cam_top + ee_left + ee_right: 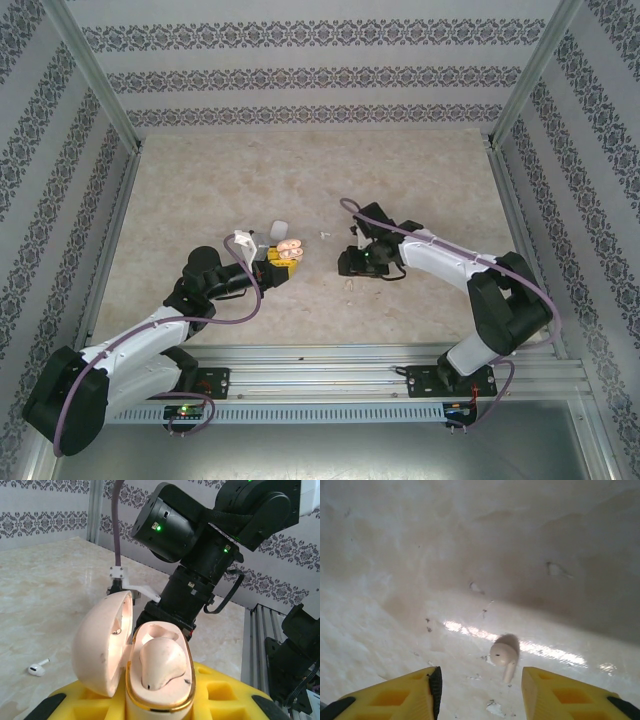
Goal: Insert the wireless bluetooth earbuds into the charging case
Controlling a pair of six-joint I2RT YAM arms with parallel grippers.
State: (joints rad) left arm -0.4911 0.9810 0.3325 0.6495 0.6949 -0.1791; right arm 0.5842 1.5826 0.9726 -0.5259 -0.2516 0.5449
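Observation:
My left gripper (159, 708) (275, 258) is shut on the charging case (160, 680) (288, 250), which stands upright between its yellow fingers. The case is pinkish white with a gold rim, and its lid (102, 645) hangs open to the left. One earbud (162, 662) sits in a socket of the case. Another white earbud (37, 668) (323, 235) lies on the table beyond the case. My right gripper (481, 680) (347, 265) hovers over the table just right of the case. It is open, and an earbud (504, 655) lies flat on the table between and ahead of its fingertips, untouched.
The pale marble-patterned table (200, 190) is walled by patterned panels and metal posts. A metal rail (330, 375) carrying both arm bases runs along the near edge. The right arm's black wrist (200, 580) stands close behind the case.

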